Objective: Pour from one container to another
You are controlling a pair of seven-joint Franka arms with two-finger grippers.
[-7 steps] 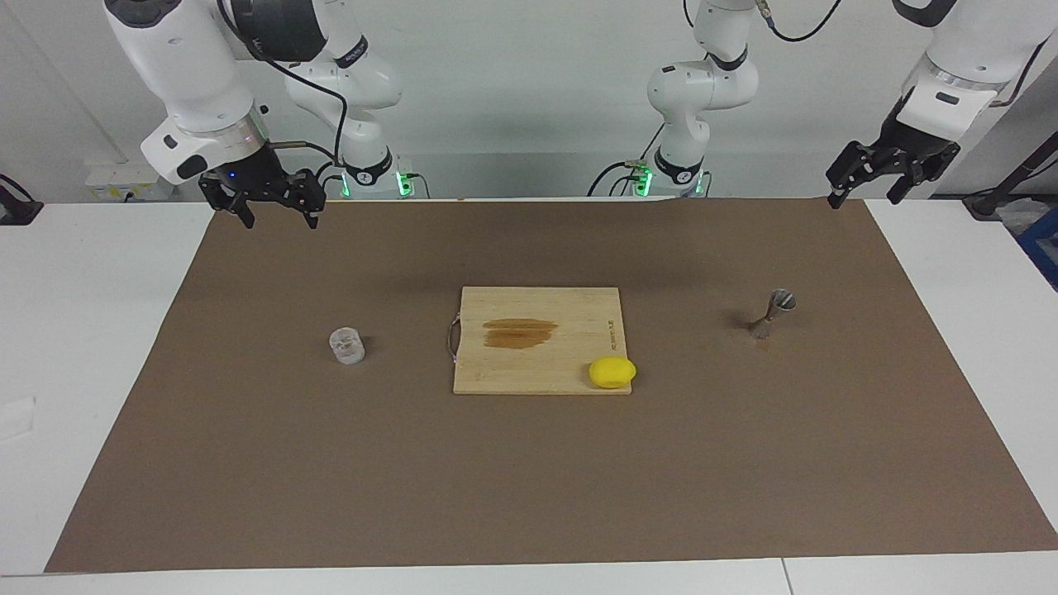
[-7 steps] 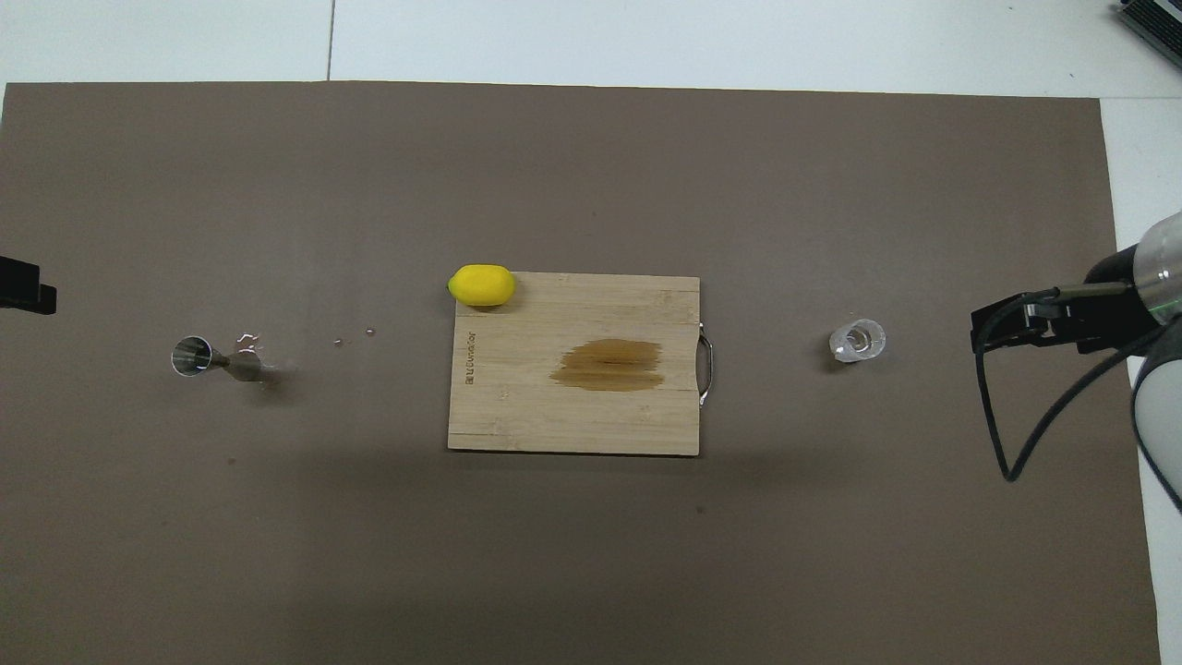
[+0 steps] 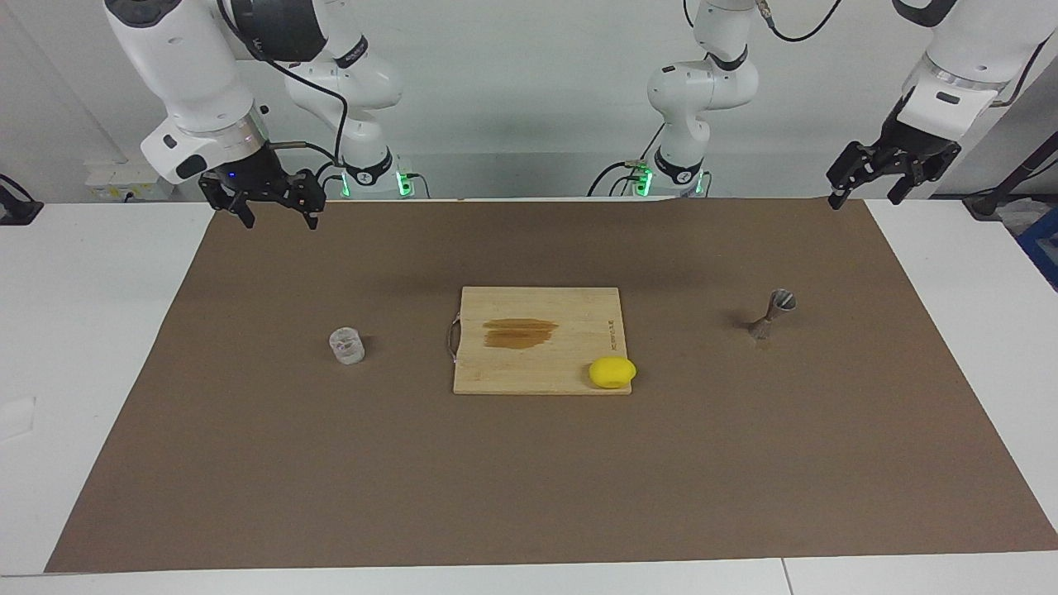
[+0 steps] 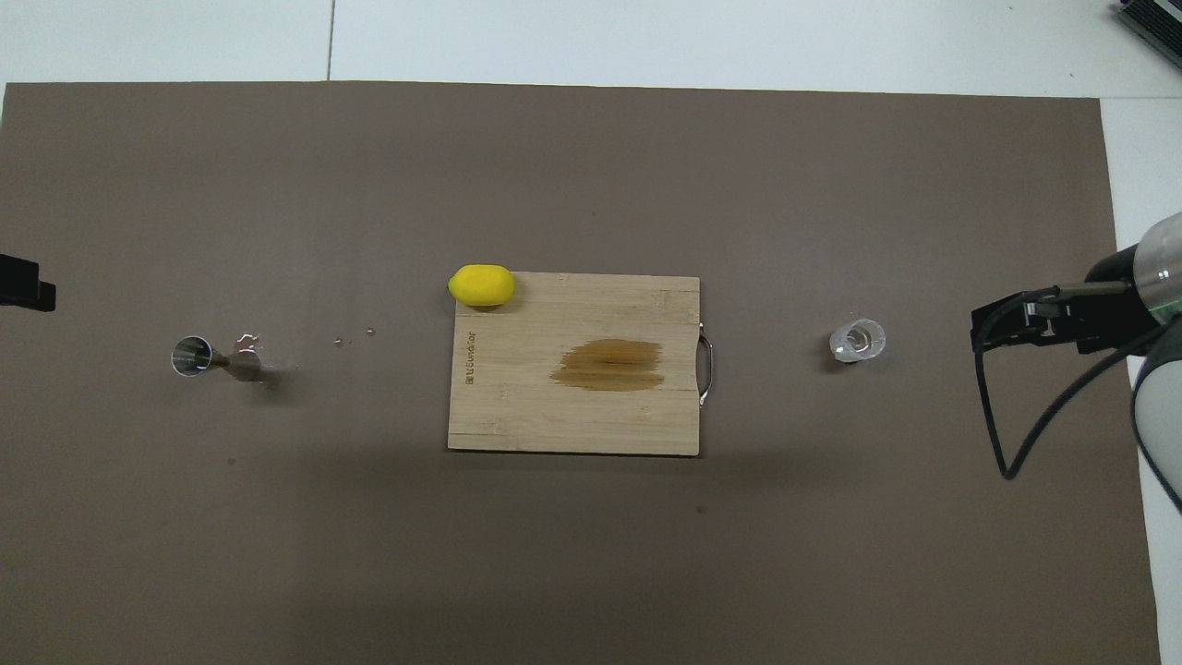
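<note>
A brown mat covers most of the white table. A wooden cutting board lies at the middle of the mat, with a darker stain at its centre and a metal handle on the edge toward the right arm's end. A yellow lemon rests on the board's corner toward the left arm's end, on the edge farther from the robots, and overhangs it slightly.

Task items:

- Glass cup — small, clear, upright on the mat, beside the board toward the right arm's end and well apart from it. No gripper touches it.
- Metal jigger — hourglass-shaped, standing upright on the mat toward the left arm's end, well apart from the board. A few small droplets or specks lie on the mat just beside it, on the board's side.

Arms:

- Right gripper — raised near the middle of the mat's edge at the right arm's end. Its fingers are spread and hold nothing. It is well apart from the glass cup.
- Left gripper — raised near the middle of the mat's edge at the left arm's end. Its fingers are spread and hold nothing. It is well apart from the jigger.

In the overhead view the right arm's gripper, wrist and cable show at one edge, and a dark bit of the left arm at the other.
</note>
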